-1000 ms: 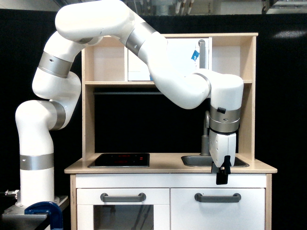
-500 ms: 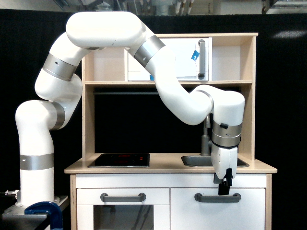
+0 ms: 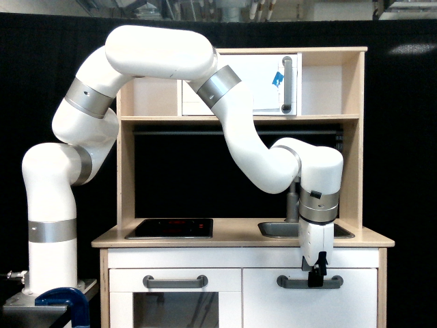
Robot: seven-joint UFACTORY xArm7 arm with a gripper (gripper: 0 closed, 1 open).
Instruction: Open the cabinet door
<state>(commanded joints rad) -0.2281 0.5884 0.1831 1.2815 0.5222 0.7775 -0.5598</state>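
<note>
Exterior view: the plain white rectangular cabinet door sits below the wooden countertop, under the sink. It looks a light, rigid panel that should swing easily; the horizontal grey bar handle near its top edge is the place to hold. The arm's black gripper points down over that bar's right portion, seemingly touching it; whether its fingers are closed I cannot tell.

Readable text: none anywhere in view.
Blue tape on upper white door: no lettering legible.
Hob: faint red marks, unreadable.
</note>
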